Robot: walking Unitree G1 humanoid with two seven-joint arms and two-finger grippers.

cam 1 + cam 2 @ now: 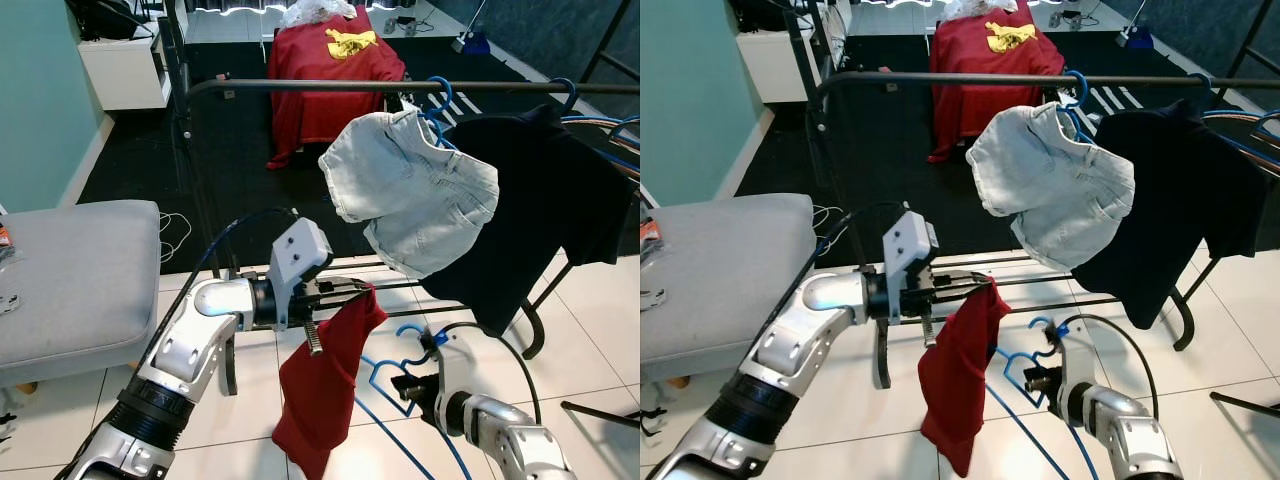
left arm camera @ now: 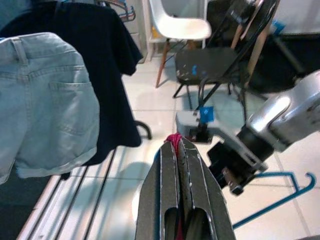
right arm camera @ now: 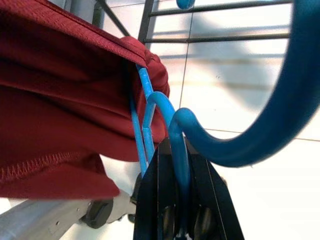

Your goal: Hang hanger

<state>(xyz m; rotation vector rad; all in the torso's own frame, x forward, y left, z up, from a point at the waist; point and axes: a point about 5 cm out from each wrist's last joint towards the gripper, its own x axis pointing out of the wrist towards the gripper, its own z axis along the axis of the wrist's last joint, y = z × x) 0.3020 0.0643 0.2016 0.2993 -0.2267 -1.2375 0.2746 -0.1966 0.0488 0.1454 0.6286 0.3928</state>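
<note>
The left gripper [image 1: 352, 290] is held out in front of the clothes rack [image 1: 300, 86], its two black fingers pressed together on the top edge of a red garment [image 1: 325, 385], which hangs down from the pinch in a long fold. In the left wrist view a tuft of the red cloth is seen squeezed between the closed fingers [image 2: 172, 165].

The right gripper [image 1: 415, 385] is lower and to the robot's right, near the white tiled floor [image 1: 590, 330] — its fingers are clamped on the neck of a blue hanger [image 1: 385, 370], just below the hook. In the right wrist view the hanger's curved hook is seen rising from the closed fingers [image 3: 165, 190], and its thin blue frame runs up into the red garment, so that the hanger is partly inside the cloth.

On the rack's top bar, pale denim shorts [image 1: 415, 190] and a black shirt [image 1: 545, 195] are hung on other blue hangers. A grey cushioned seat [image 1: 75, 275] is seen at the robot's left — and beyond the rack a chair draped in red cloth [image 1: 330, 70] stands on a dark carpet.
</note>
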